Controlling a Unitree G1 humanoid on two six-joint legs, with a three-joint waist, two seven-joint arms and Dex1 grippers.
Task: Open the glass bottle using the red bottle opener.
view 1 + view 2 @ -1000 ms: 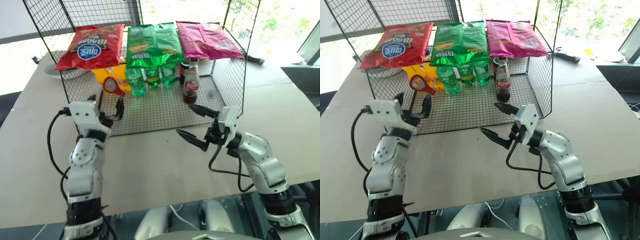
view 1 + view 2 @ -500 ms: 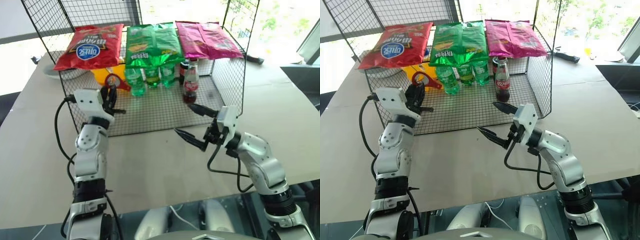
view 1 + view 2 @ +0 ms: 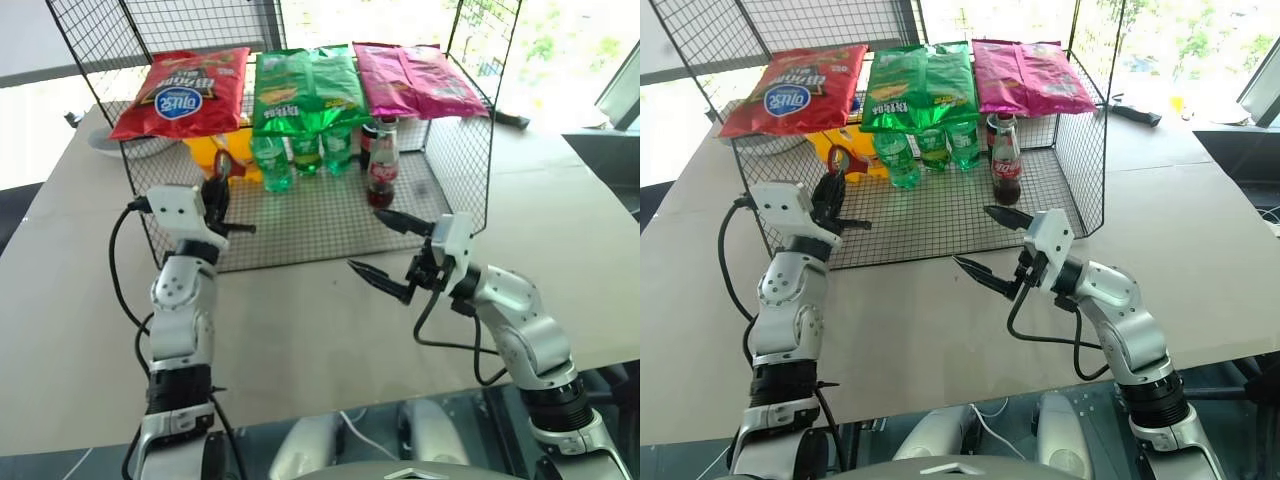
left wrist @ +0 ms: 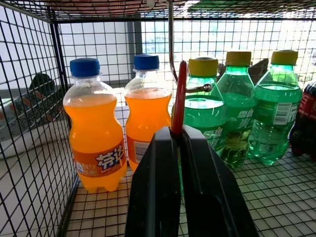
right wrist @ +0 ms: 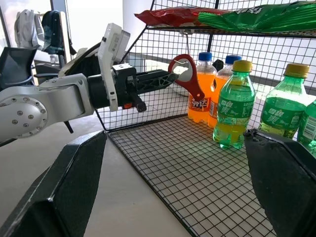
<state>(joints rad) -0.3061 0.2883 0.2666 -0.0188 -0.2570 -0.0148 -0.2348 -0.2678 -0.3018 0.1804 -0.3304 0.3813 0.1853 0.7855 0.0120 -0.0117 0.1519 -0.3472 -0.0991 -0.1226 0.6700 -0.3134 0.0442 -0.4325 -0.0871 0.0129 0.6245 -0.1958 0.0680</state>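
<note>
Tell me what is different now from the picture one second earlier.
The left gripper closed its jaws on the red bottle opener, which hangs from a hook under the rack's shelf; before, they stood open beside it. The right gripper stayed open in place, and the glass bottle did not move.

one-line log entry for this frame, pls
left gripper: jaws shut on red bottle opener | right gripper: jaws open, empty | glass bottle: upright in wire rack, capped

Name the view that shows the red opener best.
Right wrist view: the opener shows side-on, ring head and handle clear, pinched by the left gripper. Left wrist view shows it edge-on between the fingers; the eye views show it small and partly hidden.
</note>
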